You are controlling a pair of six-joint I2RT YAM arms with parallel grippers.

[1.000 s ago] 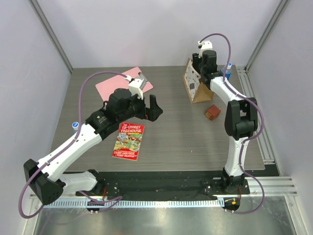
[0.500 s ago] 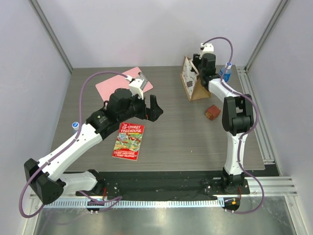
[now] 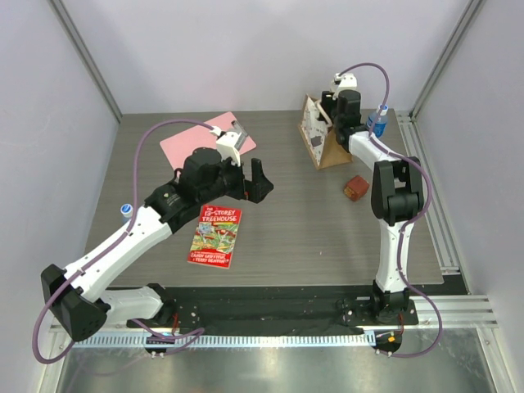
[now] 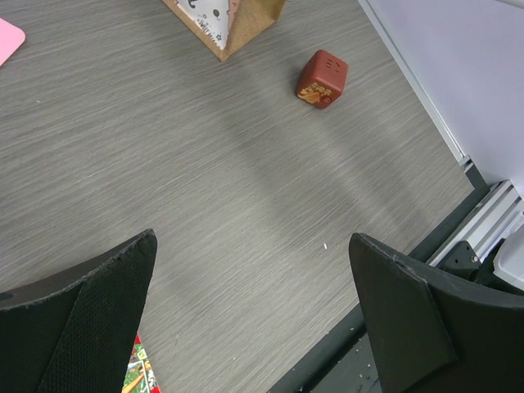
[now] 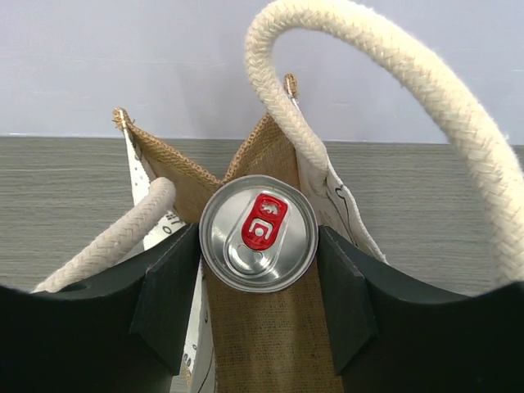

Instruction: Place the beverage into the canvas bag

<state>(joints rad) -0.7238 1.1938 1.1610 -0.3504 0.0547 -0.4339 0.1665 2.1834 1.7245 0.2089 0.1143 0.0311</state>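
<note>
Your left gripper (image 4: 252, 242) hangs released, jaws wide above bare counter (image 3: 286, 233), just off the two o'clock corner of the book (image 3: 216, 236). I'd judge it is parked there to leave the other arm room. The pink board (image 3: 196, 141) lies at its eleven o'clock.

At the counter's one o'clock the canvas bag (image 3: 319, 143) stands upright, with a small red box (image 3: 355, 187) at its five o'clock, apart from it. Your right gripper (image 5: 258, 246) sits at the bag's mouth, clasping the beverage can (image 5: 258, 232) with a finger against each side. The can is upright, tab up, between the rope handles (image 5: 385, 106) — a line that should keep it from snagging a loop. You cannot tell how deep its base reaches. Lower until it bears on the bottom — then let go.
</note>
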